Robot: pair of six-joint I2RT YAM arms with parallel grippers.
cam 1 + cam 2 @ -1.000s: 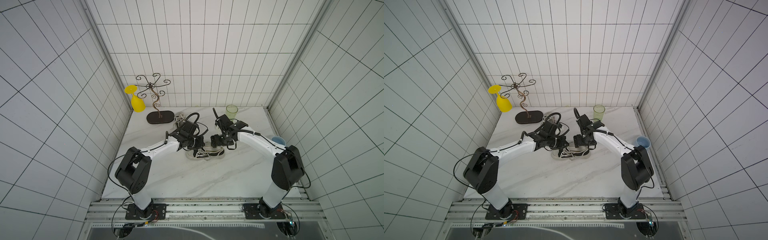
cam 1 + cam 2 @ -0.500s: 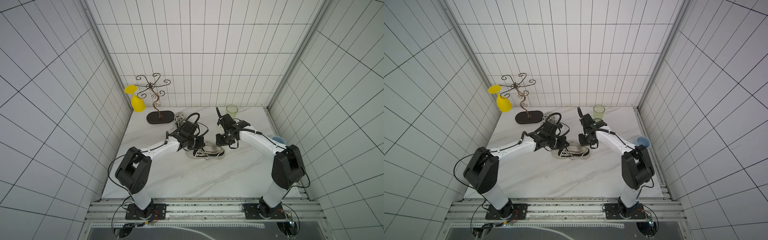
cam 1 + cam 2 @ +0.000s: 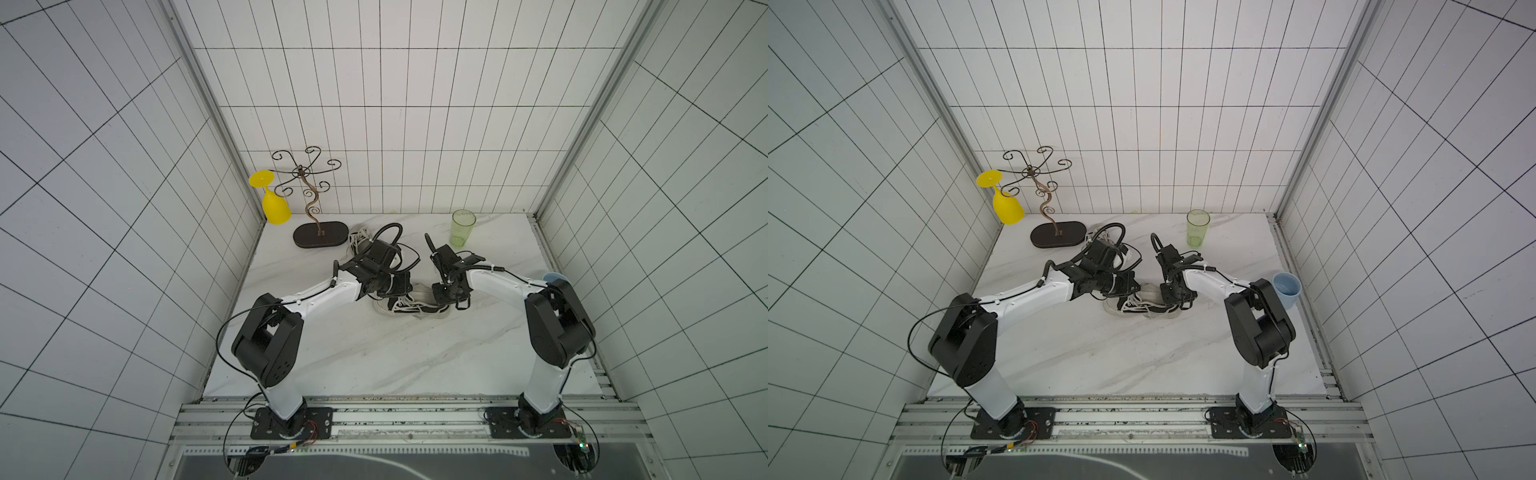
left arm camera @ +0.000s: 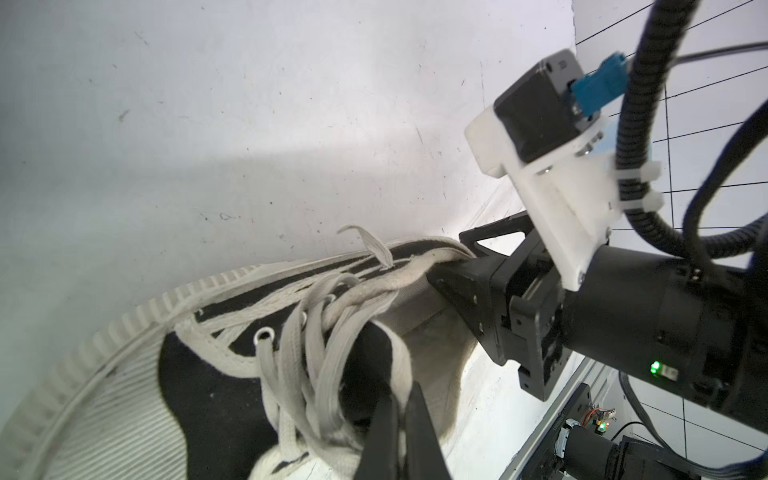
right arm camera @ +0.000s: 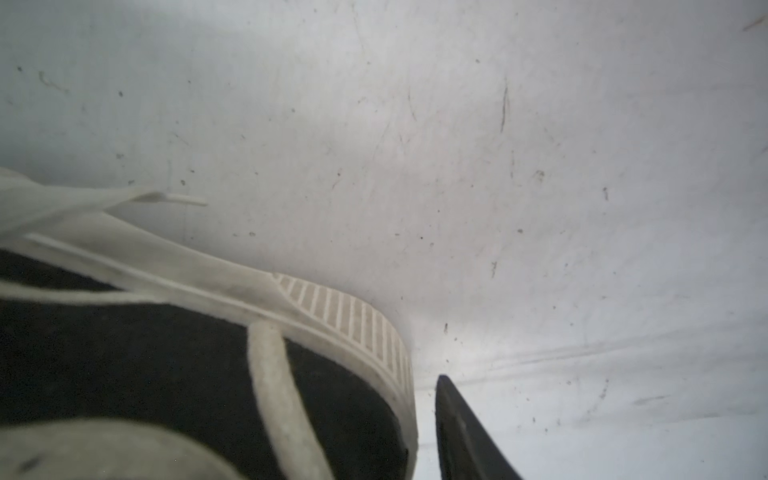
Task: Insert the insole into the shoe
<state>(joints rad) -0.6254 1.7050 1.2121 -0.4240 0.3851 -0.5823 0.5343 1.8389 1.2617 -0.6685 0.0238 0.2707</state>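
A black and white laced shoe (image 3: 409,308) (image 3: 1142,308) stands upright on the marble table. In its opening shows the pale grey insole (image 4: 419,328) (image 3: 422,294); how deep it sits is hidden. My left gripper (image 4: 401,411) (image 3: 407,291) is shut on the rim of the shoe's opening beside the laces. At the heel my right gripper (image 4: 449,259) (image 3: 442,297) stands open, one finger inside the opening and one outside. In the right wrist view the outer finger (image 5: 457,432) is a narrow gap away from the heel (image 5: 374,374).
Behind the left arm lies a second shoe (image 3: 360,240) with loose white laces. At the back left a metal stand (image 3: 320,237) carries a yellow glass (image 3: 274,208). A green cup (image 3: 462,227) stands at the back, a blue cup (image 3: 1286,289) by the right wall.
My right gripper rose and pulled back from over the shoe's opening, then came down at the heel with its jaws narrower. The left gripper and the shoe have stayed put.
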